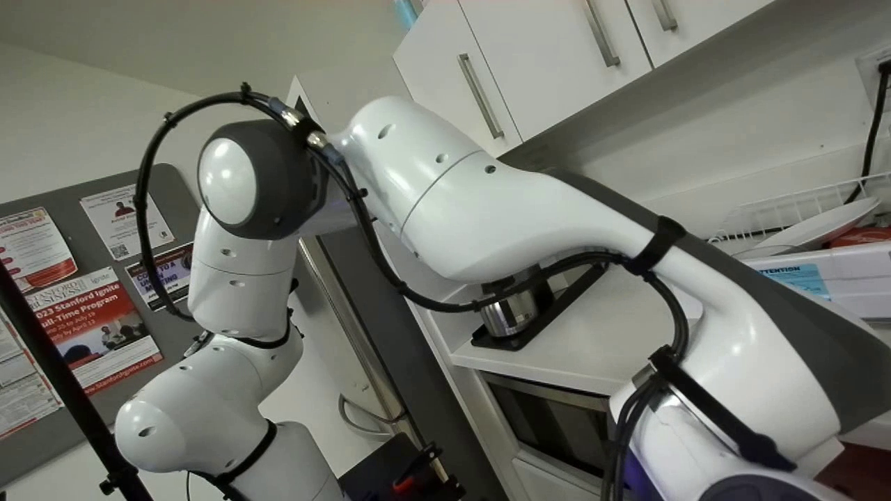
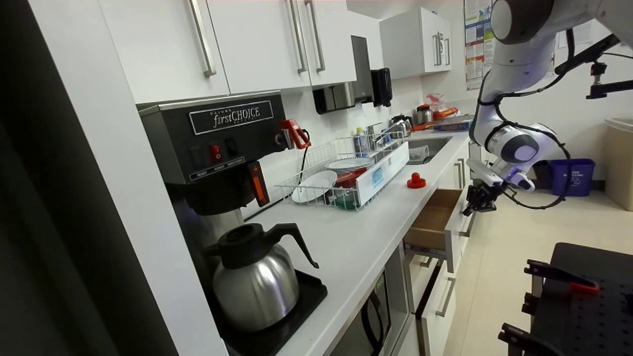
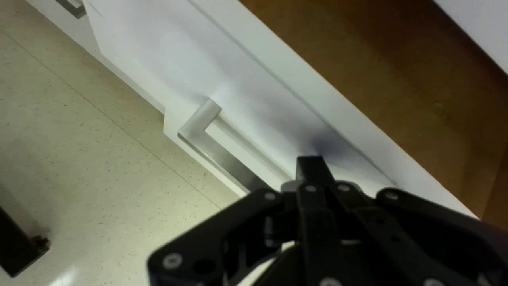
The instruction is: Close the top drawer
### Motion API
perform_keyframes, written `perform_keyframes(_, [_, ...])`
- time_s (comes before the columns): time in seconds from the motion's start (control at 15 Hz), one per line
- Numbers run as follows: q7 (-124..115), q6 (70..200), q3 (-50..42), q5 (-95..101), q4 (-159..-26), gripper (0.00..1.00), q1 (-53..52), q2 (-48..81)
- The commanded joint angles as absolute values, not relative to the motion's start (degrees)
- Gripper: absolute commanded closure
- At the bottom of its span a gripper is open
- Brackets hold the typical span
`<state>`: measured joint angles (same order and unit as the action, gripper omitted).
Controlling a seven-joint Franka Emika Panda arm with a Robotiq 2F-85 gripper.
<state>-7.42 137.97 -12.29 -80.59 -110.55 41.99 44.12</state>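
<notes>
The top drawer (image 2: 435,217) stands pulled out below the counter in an exterior view, with a brown wooden inside and a white front. In the wrist view its white front (image 3: 254,91) runs diagonally, with the brown inside to the upper right and a grey metal bar handle (image 3: 226,157) on the front. My black gripper (image 3: 313,169) is shut with nothing between its fingers. Its tips are at the outer face of the front, beside the handle; whether they touch cannot be told. The gripper (image 2: 470,210) also shows there in an exterior view. The exterior view with the arm close up hides it.
A lower drawer (image 2: 437,309) is also partly out. The counter (image 2: 346,237) above holds a dish rack (image 2: 316,188), a red object (image 2: 416,181) and a steel coffee pot (image 2: 254,287). A black table (image 2: 588,296) with clamps stands opposite the drawers.
</notes>
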Motion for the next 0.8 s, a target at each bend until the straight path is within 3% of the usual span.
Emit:
perform_keyframes(0.0, [-11.4,135.6,-12.2,-83.7,-102.3,1.0,39.4,48.7])
perform_keyframes(0.53, [-14.9,130.6,-12.6,-83.5,-89.4,1.0,38.9,56.2])
perform_keyframes(0.73, [-7.9,128.8,-13.7,-81.5,-102.2,1.0,37.1,46.3])
